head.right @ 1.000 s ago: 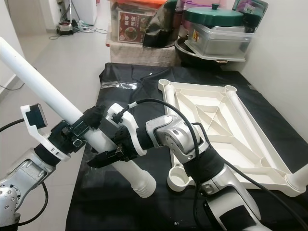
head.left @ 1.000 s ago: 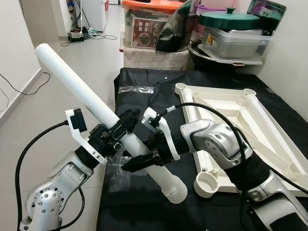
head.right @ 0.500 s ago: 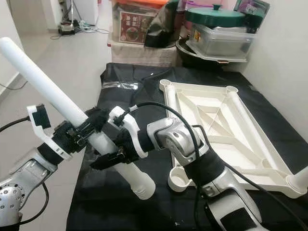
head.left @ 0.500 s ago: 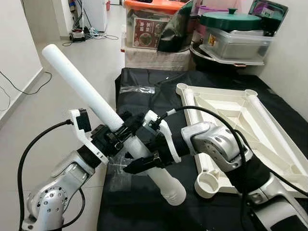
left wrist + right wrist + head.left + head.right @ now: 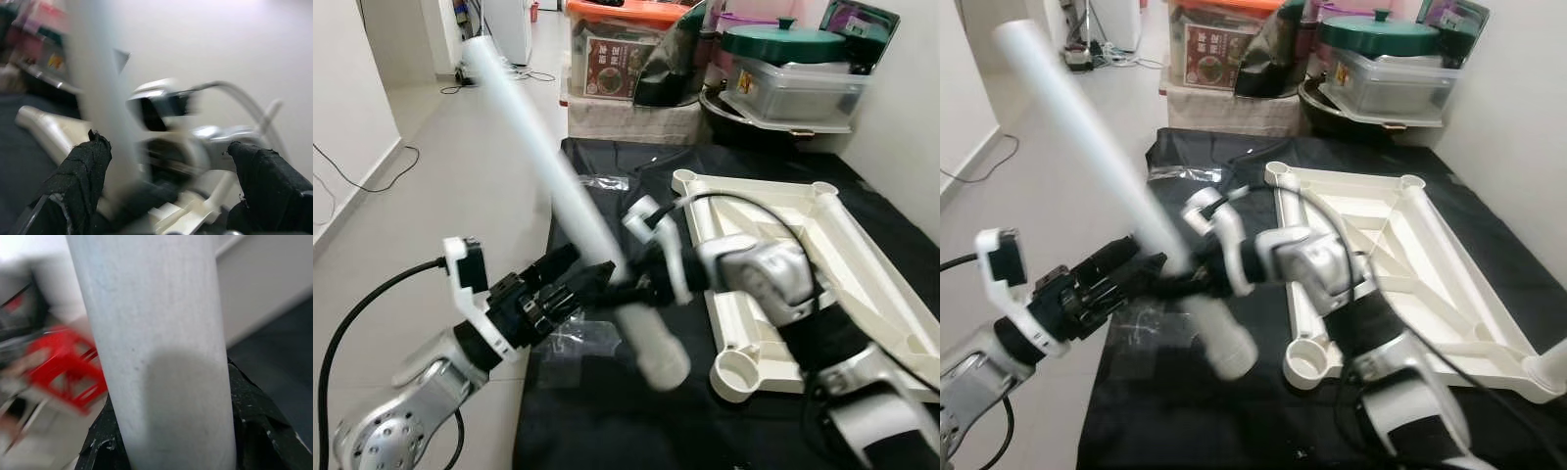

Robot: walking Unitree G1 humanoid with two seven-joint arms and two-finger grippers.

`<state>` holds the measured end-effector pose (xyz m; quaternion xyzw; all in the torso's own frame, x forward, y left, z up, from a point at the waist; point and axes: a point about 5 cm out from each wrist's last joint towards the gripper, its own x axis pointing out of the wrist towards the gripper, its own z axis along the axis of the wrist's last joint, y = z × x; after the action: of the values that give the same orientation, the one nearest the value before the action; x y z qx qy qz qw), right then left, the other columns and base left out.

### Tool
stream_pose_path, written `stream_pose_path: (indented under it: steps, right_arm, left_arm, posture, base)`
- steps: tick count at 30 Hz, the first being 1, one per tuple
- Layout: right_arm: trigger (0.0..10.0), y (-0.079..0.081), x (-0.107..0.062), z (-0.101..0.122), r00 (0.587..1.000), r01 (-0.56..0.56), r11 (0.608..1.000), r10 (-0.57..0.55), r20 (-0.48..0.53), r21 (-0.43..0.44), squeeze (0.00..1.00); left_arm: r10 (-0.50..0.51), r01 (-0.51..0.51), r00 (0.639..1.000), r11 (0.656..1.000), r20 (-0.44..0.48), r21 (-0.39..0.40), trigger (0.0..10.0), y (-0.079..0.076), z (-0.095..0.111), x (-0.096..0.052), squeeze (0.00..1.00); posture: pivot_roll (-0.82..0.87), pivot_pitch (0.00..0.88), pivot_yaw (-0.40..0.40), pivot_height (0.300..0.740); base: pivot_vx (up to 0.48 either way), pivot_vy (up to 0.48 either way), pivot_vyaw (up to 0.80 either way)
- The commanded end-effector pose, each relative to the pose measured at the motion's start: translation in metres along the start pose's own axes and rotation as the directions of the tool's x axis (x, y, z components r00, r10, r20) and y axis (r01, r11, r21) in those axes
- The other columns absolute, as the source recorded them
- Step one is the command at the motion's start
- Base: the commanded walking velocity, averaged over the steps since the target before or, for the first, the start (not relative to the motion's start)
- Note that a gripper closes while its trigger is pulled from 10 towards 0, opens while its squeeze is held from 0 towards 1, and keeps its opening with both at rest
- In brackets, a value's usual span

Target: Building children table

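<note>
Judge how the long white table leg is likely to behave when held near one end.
The table leg looks stiff, showing no bend. Being long, it would probably lever in the right gripper. Round and smooth, it may roll if laid down.

Right up close, a thick white table leg (image 5: 156, 347) runs from the top edge of the frame down through the middle, pale and faintly streaked, with a soft grey shadow across its lower half. Black fingers (image 5: 254, 431) of the right gripper (image 5: 171, 450) press against it on both sides at the bottom of the frame, clamped on the leg. At left centre there's a blurred red shape (image 5: 63, 367), smeared, too soft to identify. Upper right shows a pale grey surface (image 5: 264, 284); below it, lower right, a dark area (image 5: 283, 367).
</note>
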<state>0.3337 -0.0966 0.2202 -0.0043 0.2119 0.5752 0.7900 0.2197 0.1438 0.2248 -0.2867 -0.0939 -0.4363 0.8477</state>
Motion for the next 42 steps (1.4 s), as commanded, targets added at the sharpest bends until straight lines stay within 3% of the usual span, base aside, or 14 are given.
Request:
stream_pose_path:
  steps: [1,2,3,5,8,9,11,13,15,21,23,28,30,42]
  right_arm:
    - [0.0,-0.01,-0.01,0.015,0.991,0.08,0.997,-0.079,0.11,0.003,0.0]
    - [0.0,-0.013,-0.013,0.019,0.983,0.107,0.994,-0.108,0.148,0.017,0.0]
    - [0.0,-0.017,-0.016,0.029,0.963,0.148,0.988,-0.151,0.225,0.033,0.0]
    - [0.0,-0.022,-0.019,0.039,0.932,0.186,0.981,-0.195,0.305,0.057,0.0]
    - [0.0,-0.034,-0.028,0.062,0.796,0.286,0.941,-0.34,0.501,0.184,0.0]
    - [0.0,-0.034,-0.028,0.062,0.796,0.286,0.941,-0.34,0.501,0.184,0.0]
    - [0.0,-0.036,-0.03,0.07,0.719,0.289,0.923,-0.384,0.579,0.253,0.0]
    - [0.0,-0.036,-0.03,0.07,0.719,0.289,0.923,-0.384,0.579,0.253,0.0]
    - [0.0,-0.034,-0.025,0.072,0.674,0.263,0.918,-0.394,0.625,0.295,0.0]
    - [0.0,-0.03,-0.013,0.069,0.665,0.229,0.918,-0.391,0.636,0.325,0.0]
    - [0.0,-0.03,-0.005,0.069,0.639,0.204,0.906,-0.411,0.65,0.372,0.0]
    - [0.0,-0.03,-0.003,0.07,0.623,0.198,0.898,-0.425,0.657,0.393,0.0]
    - [0.0,-0.028,0.002,0.071,0.605,0.18,0.891,-0.434,0.668,0.417,0.0]
    - [0.0,-0.016,0.012,0.075,0.596,0.095,0.916,-0.366,0.715,0.389,0.0]
  left_arm:
    - [0.007,-0.008,1.0,1.0,0.011,0.006,10.0,-0.001,0.003,-0.002,0.89]
    - [0.021,-0.021,1.0,1.0,0.012,0.013,10.0,0.0,0.003,-0.002,0.31]
    - [0.068,-0.068,0.998,0.997,-0.008,0.03,10.0,0.006,0.0,-0.002,0.0]
    - [0.122,-0.12,0.992,0.991,-0.032,0.051,10.0,0.011,-0.004,-0.002,0.0]
    - [0.342,-0.33,0.938,0.931,-0.059,0.159,10.0,0.037,-0.008,-0.004,0.0]
    - [0.342,-0.33,0.938,0.931,-0.059,0.159,10.0,0.037,-0.008,-0.004,0.0]
    - [0.406,-0.391,0.913,0.894,-0.031,0.218,10.0,0.044,-0.003,-0.005,0.0]
    - [0.406,-0.391,0.913,0.894,-0.031,0.218,10.0,0.044,-0.003,-0.005,0.0]
    - [0.428,-0.405,0.903,0.871,-0.027,0.28,10.0,0.044,0.002,-0.009,0.0]
    - [0.424,-0.378,0.902,0.866,-0.079,0.329,10.0,0.041,0.0,-0.015,0.0]
    - [0.416,-0.34,0.898,0.861,-0.14,0.379,10.0,0.038,-0.004,-0.021,0.0]
    - [0.436,-0.344,0.886,0.846,-0.158,0.407,10.0,0.04,-0.007,-0.023,0.0]
    - [0.442,-0.319,0.87,0.842,-0.219,0.434,10.0,0.039,-0.021,-0.026,0.0]
    - [0.428,-0.297,0.868,0.855,-0.254,0.426,10.0,0.04,-0.025,-0.031,0.0]
  posture:
    - [0.01,0.0,-0.098,0.74]
    - [0.01,0.0,-0.098,0.74]
    - [0.01,0.0,-0.096,0.74]
    - [0.01,0.0,-0.096,0.74]
    - [0.01,0.0,-0.087,0.74]
    - [0.01,0.0,-0.087,0.74]
    - [0.02,0.0,-0.087,0.74]
    - [0.02,0.0,-0.087,0.74]
    - [0.04,0.0,-0.094,0.74]
    - [0.06,0.0,-0.098,0.74]
    - [0.06,0.0,-0.096,0.74]
    - [0.06,0.0,-0.095,0.74]
    - [0.07,0.0,-0.087,0.74]
    - [0.08,0.0,-0.079,0.74]
  base:
    - [0.0,0.0,0.0]
    - [0.0,0.0,0.0]
    - [0.0,0.0,0.0]
    - [0.0,0.0,0.0]
    - [0.0,0.0,0.0]
    - [0.0,0.0,0.0]
    - [0.0,0.0,0.0]
    - [0.0,0.0,0.0]
    - [0.0,0.0,0.0]
    - [0.0,0.0,0.0]
    - [0.0,0.0,0.0]
    - [0.0,0.0,0.0]
    - [0.0,0.0,0.0]
    - [0.0,0.0,0.0]
